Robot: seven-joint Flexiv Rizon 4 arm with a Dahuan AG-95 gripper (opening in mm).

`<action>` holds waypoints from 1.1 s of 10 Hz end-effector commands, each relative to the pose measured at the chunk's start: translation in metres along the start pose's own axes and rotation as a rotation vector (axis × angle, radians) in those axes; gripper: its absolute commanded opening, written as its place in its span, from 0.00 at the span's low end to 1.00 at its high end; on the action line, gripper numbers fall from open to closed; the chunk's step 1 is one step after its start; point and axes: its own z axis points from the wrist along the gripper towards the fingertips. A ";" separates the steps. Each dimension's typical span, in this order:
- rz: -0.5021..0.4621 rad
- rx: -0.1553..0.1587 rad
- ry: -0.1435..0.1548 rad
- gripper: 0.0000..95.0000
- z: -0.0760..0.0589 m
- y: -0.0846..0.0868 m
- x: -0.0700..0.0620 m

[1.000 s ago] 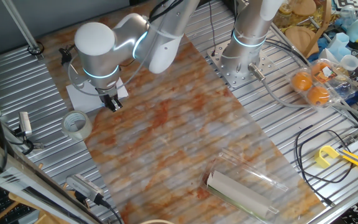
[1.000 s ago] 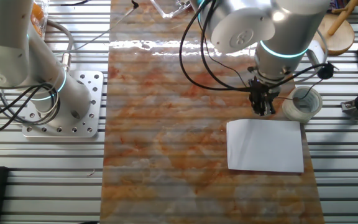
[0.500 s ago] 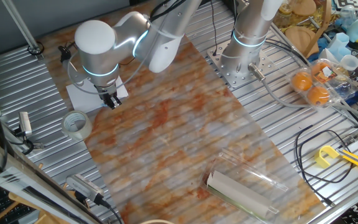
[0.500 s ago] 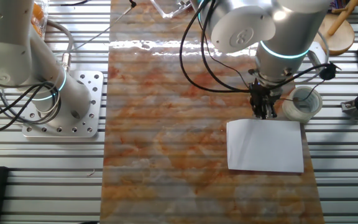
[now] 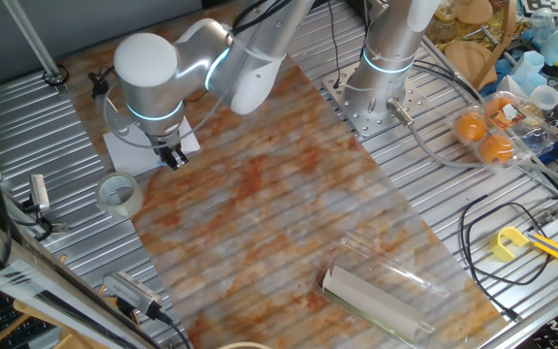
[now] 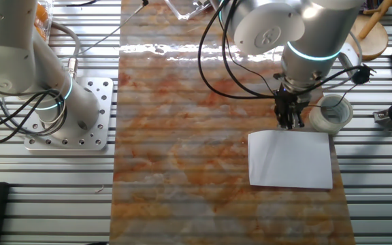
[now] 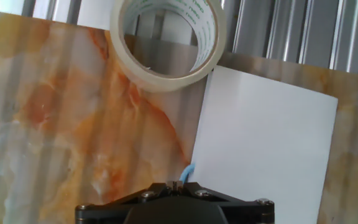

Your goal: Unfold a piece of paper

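The piece of paper is a white sheet lying flat and folded on the marbled mat, near the mat's edge. In one fixed view the arm hides most of the paper. My gripper points down at the sheet's edge on the tape roll side. The hand view shows the jaws closed together, with nothing visible between them, and the gripper right at the paper's edge. A small light-blue mark sits just ahead of the tips. The gripper hangs low over the mat.
A translucent tape roll lies beside the paper, close to the gripper. A rolled sheet in clear plastic lies at the mat's far end. A second arm's base stands off the mat. Oranges and cables clutter one side.
The gripper has barely moved and is still at the paper's edge. The paper and tape roll have not moved.
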 end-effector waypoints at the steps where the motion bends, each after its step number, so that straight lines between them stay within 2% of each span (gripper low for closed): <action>1: 0.000 -0.004 0.004 0.00 0.001 0.001 -0.001; 5: 0.013 0.000 0.011 0.00 0.008 0.012 0.001; 9: 0.006 0.015 0.009 0.00 0.009 0.013 0.001; 10: 0.005 0.007 -0.001 0.00 0.009 0.013 0.001; 11: 0.013 -0.004 0.009 0.00 0.009 0.013 0.001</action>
